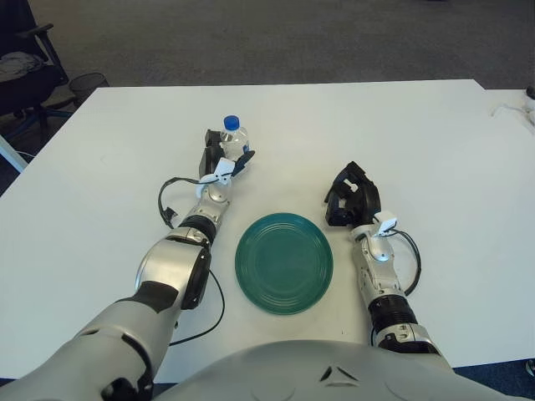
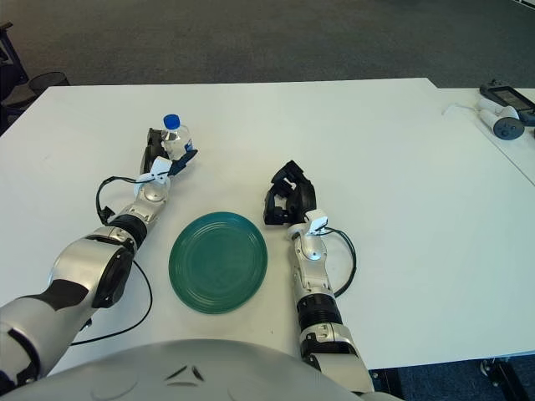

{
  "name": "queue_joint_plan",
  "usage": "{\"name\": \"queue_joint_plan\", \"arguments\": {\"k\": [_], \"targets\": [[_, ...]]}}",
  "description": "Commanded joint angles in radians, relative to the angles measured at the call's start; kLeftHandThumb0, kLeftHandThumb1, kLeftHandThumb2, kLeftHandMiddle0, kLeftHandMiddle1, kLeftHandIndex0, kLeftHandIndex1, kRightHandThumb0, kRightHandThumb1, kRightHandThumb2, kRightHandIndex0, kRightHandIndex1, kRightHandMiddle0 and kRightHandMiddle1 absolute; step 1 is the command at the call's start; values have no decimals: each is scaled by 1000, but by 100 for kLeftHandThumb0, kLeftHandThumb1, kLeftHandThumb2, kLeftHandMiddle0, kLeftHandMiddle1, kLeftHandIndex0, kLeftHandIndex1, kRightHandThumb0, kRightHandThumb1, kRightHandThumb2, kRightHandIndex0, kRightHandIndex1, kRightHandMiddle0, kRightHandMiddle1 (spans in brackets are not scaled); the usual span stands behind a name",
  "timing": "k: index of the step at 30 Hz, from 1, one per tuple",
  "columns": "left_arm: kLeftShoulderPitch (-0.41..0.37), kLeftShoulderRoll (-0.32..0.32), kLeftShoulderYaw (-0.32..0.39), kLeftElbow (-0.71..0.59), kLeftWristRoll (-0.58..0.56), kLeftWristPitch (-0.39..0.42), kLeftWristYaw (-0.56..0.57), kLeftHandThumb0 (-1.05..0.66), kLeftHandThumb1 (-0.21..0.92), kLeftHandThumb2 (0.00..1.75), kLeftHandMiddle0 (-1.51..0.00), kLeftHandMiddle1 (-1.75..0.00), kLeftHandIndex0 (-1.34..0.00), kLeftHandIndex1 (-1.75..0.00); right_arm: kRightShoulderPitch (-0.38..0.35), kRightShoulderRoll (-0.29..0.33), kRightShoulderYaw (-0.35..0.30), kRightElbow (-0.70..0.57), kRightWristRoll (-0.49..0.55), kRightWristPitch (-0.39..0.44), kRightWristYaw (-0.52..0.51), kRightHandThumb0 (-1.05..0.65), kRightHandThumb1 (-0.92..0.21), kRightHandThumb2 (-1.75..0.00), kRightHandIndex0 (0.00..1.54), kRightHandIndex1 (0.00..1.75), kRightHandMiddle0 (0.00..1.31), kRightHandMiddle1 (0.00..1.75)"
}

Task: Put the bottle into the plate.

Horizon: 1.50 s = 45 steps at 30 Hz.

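A small clear bottle (image 1: pixel 234 136) with a blue cap stands upright on the white table (image 1: pixel 109 167). My left hand (image 1: pixel 222 154) is wrapped around its lower part, fingers closed on it. A round dark green plate (image 1: pixel 284 261) lies flat to the right of and nearer than the bottle, with nothing on it. My right hand (image 1: pixel 349 200) rests on the table just right of the plate's far edge, fingers curled and holding nothing.
A black office chair (image 1: pixel 25 71) stands beyond the table's far left corner. A white device with a cable (image 2: pixel 500 117) lies at the table's far right edge.
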Motion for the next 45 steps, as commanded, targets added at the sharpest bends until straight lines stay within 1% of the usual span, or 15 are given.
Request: {"name": "queue_joint_plan", "arguments": {"k": [1, 3, 4, 5, 6, 7, 8, 11, 13, 16, 20, 30, 39, 45], "targets": [[4, 5, -9, 11, 20, -14, 26, -62, 86, 8, -56, -175, -25, -174, 35, 10, -5, 42, 3, 27, -9, 0, -3, -161, 86, 164, 60, 175], [5, 2, -11, 10, 25, -22, 51, -62, 87, 9, -64, -175, -33, -174, 34, 9, -5, 43, 2, 28, -10, 0, -3, -161, 86, 163, 60, 175], [4, -4, -3, 10, 18, -23, 59, -61, 88, 10, -71, -175, -41, -174, 34, 9, -5, 44, 3, 27, -9, 0, -3, -161, 86, 163, 60, 175], [1, -19, 17, 8, -2, -21, 62, -55, 72, 48, -78, -175, -45, -174, 34, 10, -5, 44, 4, 26, -8, 0, -3, -161, 86, 164, 60, 175], [-1, -29, 31, 7, -18, -18, 61, -53, 65, 63, -83, -175, -47, -175, 34, 10, -6, 44, 5, 25, -8, 0, -3, -161, 86, 164, 60, 175], [-5, -42, 49, 2, -36, -17, 62, -51, 55, 84, -89, -175, -50, -175, 34, 10, -6, 45, 6, 24, -6, 0, -3, -161, 86, 164, 60, 175], [-8, -49, 59, -1, -47, -17, 63, -49, 49, 99, -94, -175, -53, -175, 34, 9, -6, 45, 7, 24, -5, 0, -3, -161, 86, 164, 60, 175], [-17, -58, 77, -11, -66, -23, 69, -47, 39, 118, -102, -175, -57, -175, 34, 9, -5, 45, 7, 22, -3, 0, -3, -162, 86, 165, 60, 175], [-19, -59, 82, -13, -71, -25, 70, -47, 36, 123, -105, -175, -58, -175, 33, 8, -6, 47, 7, 22, -3, 0, -3, -162, 85, 165, 60, 175], [-23, -69, 94, -36, -84, -63, 76, -47, 34, 128, -109, -175, -60, -175, 32, 7, -6, 48, 5, 23, -5, 0, -3, -162, 86, 165, 60, 175], [-15, -76, 106, -44, -100, -105, 47, -47, 31, 131, -113, -175, -61, -175, 31, 6, -7, 52, 7, 23, -3, 0, -2, -162, 86, 165, 61, 175], [-11, -77, 115, -45, -112, -171, -18, -47, 30, 133, -116, -175, -62, -175, 38, 13, -5, 33, 1, 34, -28, 0, 0, -163, 88, 163, 62, 175], [-7, -75, 125, -44, -114, -192, -41, -47, 29, 134, -117, -175, -62, -175, 34, 8, -7, 45, 14, 27, -9, 0, -1, -164, 87, 164, 62, 175], [-5, -69, 125, -59, -114, -235, -60, -48, 29, 134, -118, -175, -63, -175, 38, 6, -6, 40, 14, 30, -1, 0, -2, -163, 86, 165, 61, 175]]}}
